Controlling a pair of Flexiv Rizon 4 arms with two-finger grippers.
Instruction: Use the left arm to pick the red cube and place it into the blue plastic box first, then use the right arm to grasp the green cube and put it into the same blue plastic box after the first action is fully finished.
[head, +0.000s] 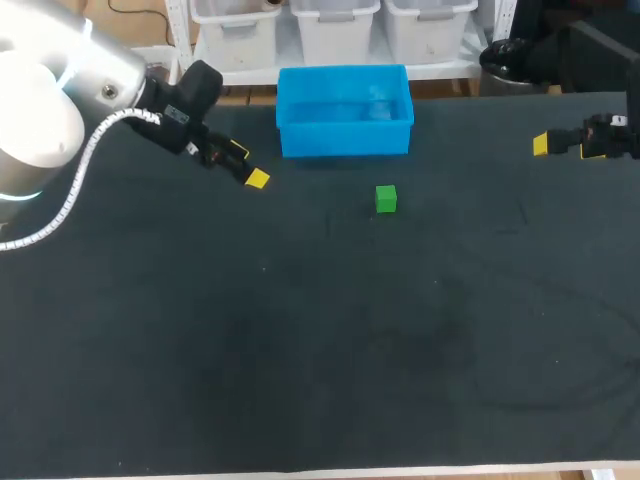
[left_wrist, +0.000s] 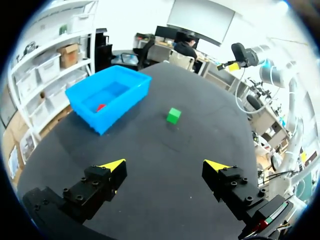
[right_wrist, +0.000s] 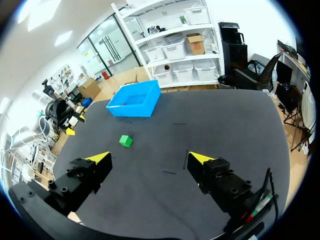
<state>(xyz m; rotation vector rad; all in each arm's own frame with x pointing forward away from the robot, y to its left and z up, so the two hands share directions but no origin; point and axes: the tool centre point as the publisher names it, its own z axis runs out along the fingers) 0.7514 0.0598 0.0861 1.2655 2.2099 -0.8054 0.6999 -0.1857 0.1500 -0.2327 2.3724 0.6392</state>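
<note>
Red cube (left_wrist: 101, 106) inside blue plastic box (head: 345, 130); green cube (head: 386, 198) on table (head: 300, 350), just near of box. Left gripper (head: 248, 165), right gripper (right_wrist: 150, 158) spread wide, empty. Risk: off-centre right-arm descent nudges green cube aside.

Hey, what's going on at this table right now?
The red cube already lies inside the blue plastic box, so the first step looks done. The left gripper hangs open and empty beside the box. The green cube sits on the table in front of the box, untouched. The right gripper is open, off at the table's right side.
</note>
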